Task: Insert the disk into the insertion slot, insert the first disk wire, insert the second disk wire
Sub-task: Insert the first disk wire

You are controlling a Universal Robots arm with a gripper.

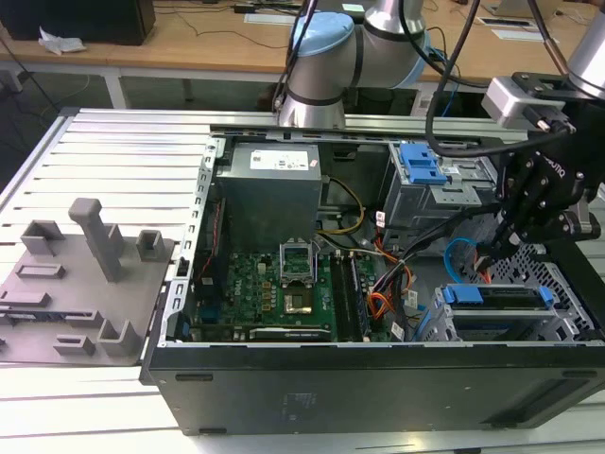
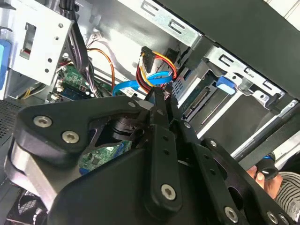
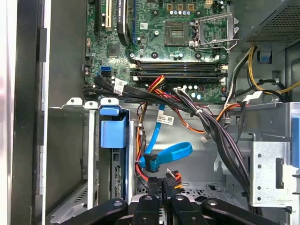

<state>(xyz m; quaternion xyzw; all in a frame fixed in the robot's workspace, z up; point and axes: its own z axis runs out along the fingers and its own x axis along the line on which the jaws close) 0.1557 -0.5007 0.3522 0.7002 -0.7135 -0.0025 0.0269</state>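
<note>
The disk (image 1: pixel 496 297), in its blue carrier, sits inside the insertion slot (image 1: pixel 560 320), a low perforated grey cage at the exterior view's right. In the first wrist view the disk's blue tab (image 3: pixel 114 132) shows in the cage (image 3: pixel 90 140). My gripper (image 1: pixel 493 248) hangs just above the cage. Its fingers are closed on a black connector (image 3: pixel 172 179) with red, yellow and orange wires, close beside the disk's rear edge (image 2: pixel 204 101). The same connector (image 2: pixel 149 61) sits at my gripper (image 2: pixel 164 93) tip in the second wrist view. A blue flat cable (image 3: pixel 168 153) loops right beside my gripper (image 3: pixel 162 185).
A taller grey cage with a blue latch (image 1: pixel 421 165) stands behind. The motherboard (image 1: pixel 274 288), power supply (image 1: pixel 269 189) and black cable bundles (image 3: pixel 211 126) crowd the case. A grey fixture plate (image 1: pixel 80 284) lies outside on the exterior view's left. A hand (image 2: pixel 267 176) shows beyond the case.
</note>
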